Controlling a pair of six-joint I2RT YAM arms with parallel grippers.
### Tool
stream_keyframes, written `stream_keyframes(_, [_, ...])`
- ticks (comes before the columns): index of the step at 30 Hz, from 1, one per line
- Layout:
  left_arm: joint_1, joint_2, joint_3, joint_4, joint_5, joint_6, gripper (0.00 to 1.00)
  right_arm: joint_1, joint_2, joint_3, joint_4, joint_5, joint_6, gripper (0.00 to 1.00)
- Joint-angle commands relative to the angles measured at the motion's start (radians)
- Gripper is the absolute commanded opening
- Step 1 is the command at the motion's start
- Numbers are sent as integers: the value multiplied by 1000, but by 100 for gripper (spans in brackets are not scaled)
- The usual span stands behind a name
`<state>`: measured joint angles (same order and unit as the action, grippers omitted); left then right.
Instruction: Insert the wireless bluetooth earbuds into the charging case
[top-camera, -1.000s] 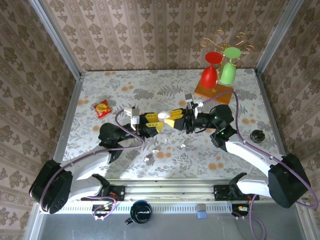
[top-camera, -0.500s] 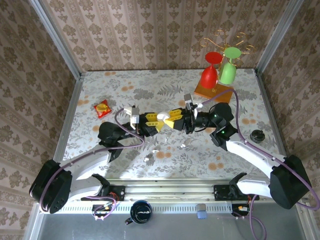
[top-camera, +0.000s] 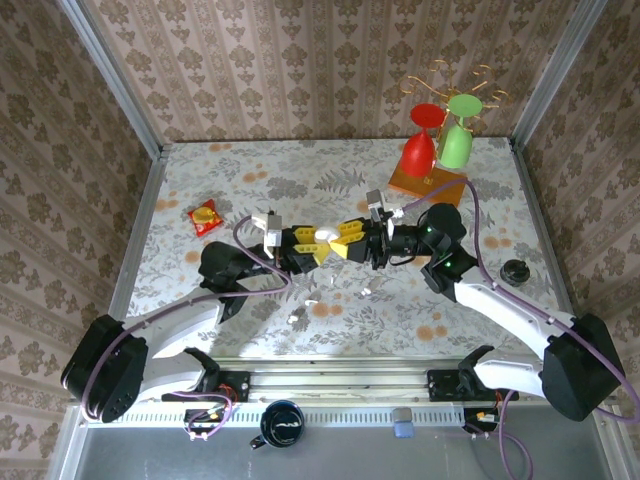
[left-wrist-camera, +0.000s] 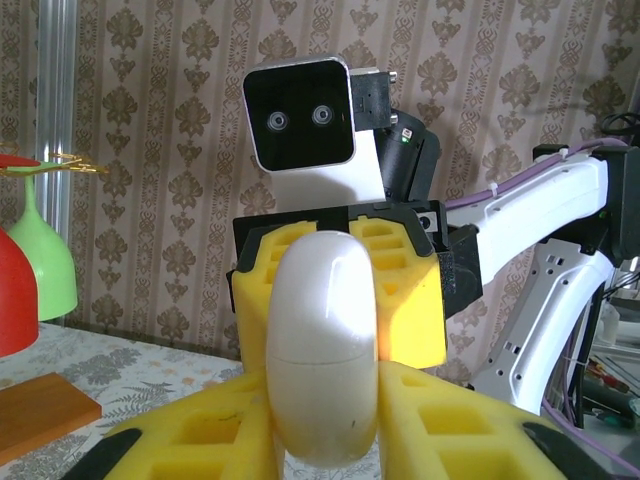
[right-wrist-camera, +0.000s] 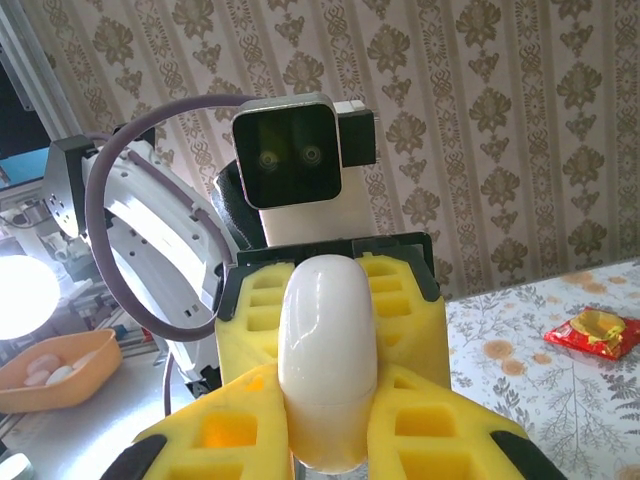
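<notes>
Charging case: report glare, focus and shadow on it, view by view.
Top external: the charging case is a tiny washed-out white blob, detail lost. Left wrist: sharp, soft even sheen. Right wrist: sharp, broad glossy highlight, yellow cast low down from the fingers; a bright light blows out the frame's left edge.

Arms: white shells, blk joints & bases; left arm (top-camera: 172, 319) lower left, right arm (top-camera: 502, 306) lower right. Purple cables (right-wrist-camera: 165, 109) along each. On left gripper (top-camera: 312, 246) & right gripper (top-camera: 343, 243): yellow pocketed fingers (left-wrist-camera: 412, 300). Wrist cam (left-wrist-camera: 300, 113): blk face, 2 lenses, white body.
</notes>
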<state>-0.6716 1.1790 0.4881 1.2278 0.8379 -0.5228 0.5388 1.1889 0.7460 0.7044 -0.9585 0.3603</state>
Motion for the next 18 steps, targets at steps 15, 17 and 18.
stream_keyframes(15, [-18,15,-25,47,81,298,0,-3,-11,42,-145,357,103,59])
stream_keyframes(17, [-14,14,-41,43,74,334,0,-11,-9,44,-140,363,120,62])
stream_keyframes(18, [-11,16,-47,35,73,344,0,-12,-7,46,-138,363,122,64])
